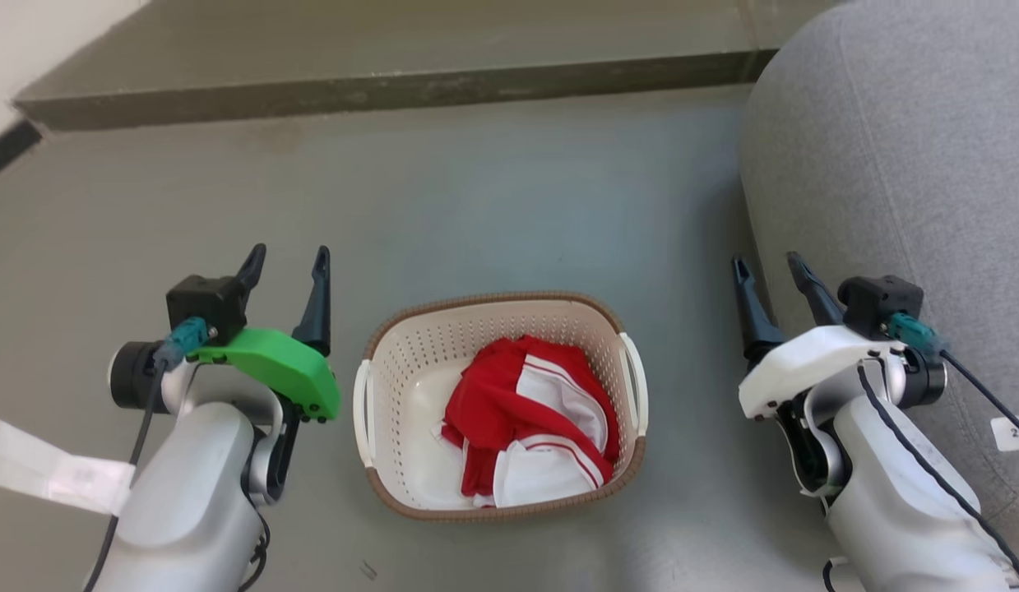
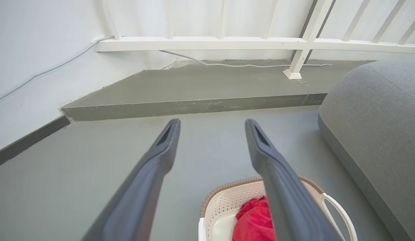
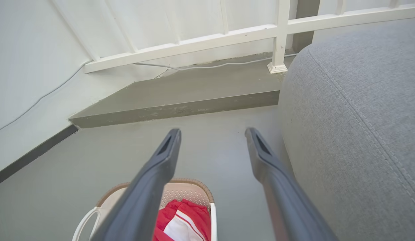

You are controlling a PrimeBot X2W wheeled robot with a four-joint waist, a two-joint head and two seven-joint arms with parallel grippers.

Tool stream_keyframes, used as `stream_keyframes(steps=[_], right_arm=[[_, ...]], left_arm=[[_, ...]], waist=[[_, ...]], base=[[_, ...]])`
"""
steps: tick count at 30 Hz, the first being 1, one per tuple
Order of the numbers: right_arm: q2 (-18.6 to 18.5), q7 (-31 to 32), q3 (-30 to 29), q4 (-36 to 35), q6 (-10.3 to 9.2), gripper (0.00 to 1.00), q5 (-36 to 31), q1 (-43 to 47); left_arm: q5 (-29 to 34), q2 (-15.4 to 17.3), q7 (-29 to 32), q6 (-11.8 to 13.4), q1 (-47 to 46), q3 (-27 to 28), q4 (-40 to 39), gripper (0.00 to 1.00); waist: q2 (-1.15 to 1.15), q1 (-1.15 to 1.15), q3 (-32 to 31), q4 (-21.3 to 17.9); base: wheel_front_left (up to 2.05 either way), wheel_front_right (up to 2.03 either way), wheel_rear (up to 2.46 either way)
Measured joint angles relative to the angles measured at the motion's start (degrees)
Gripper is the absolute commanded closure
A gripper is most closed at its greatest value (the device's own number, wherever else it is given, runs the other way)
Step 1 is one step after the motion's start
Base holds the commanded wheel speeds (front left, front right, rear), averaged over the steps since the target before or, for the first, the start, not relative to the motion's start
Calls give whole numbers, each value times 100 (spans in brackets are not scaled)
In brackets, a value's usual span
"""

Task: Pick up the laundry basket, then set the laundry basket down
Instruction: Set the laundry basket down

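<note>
Low between the two arms, the laundry basket (image 1: 443,335) sits on the grey floor (image 1: 476,214) with a red-and-white garment (image 1: 530,415) inside. The left gripper (image 1: 289,251) and right gripper (image 1: 765,260) flank it, clear of its handles, fingers spread and empty. A grey cushion (image 1: 904,164) lies beside the right gripper, and a raised step (image 1: 377,86) lies beyond.

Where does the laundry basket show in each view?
Head view: laundry basket lower centre, whole, on the floor.
Left wrist view: basket at bottom edge, right of centre, cropped.
Right wrist view: basket at bottom edge, left of centre, cropped.
Shared landmark: raised grey step beyond it.
</note>
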Motion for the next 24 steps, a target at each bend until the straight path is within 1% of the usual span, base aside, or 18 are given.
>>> stream_keyframes(steps=[3, 9, 13, 20, 24], right_arm=[[-16, 0, -52, -157, -42, 0, -74, 135], [-18, 0, -78, -423, -42, 0, -202, 349], [-23, 0, -115, -561, -87, 0, -300, 532], [-33, 0, -187, -713, -94, 0, -391, 914], [-34, 0, -188, -786, -99, 0, -428, 1121]], left_arm=[[129, 16, 0, 21, 175, 64, -279, 0], [374, 156, 0, 123, 529, 192, -784, 0], [426, 158, 0, 141, 877, 234, -1005, 0], [628, 160, 0, 201, 1400, 293, -1350, 0], [642, 157, 0, 214, 1730, 314, -1504, 0]], waist=[[0, 0, -131, 18], [0, 0, -352, 56], [0, 0, -490, 64], [0, 0, -752, 66], [0, 0, -907, 56]], base=[[0, 0, 0], [0, 0, 0], [0, 0, 0], [0, 0, 0], [0, 0, 0]])
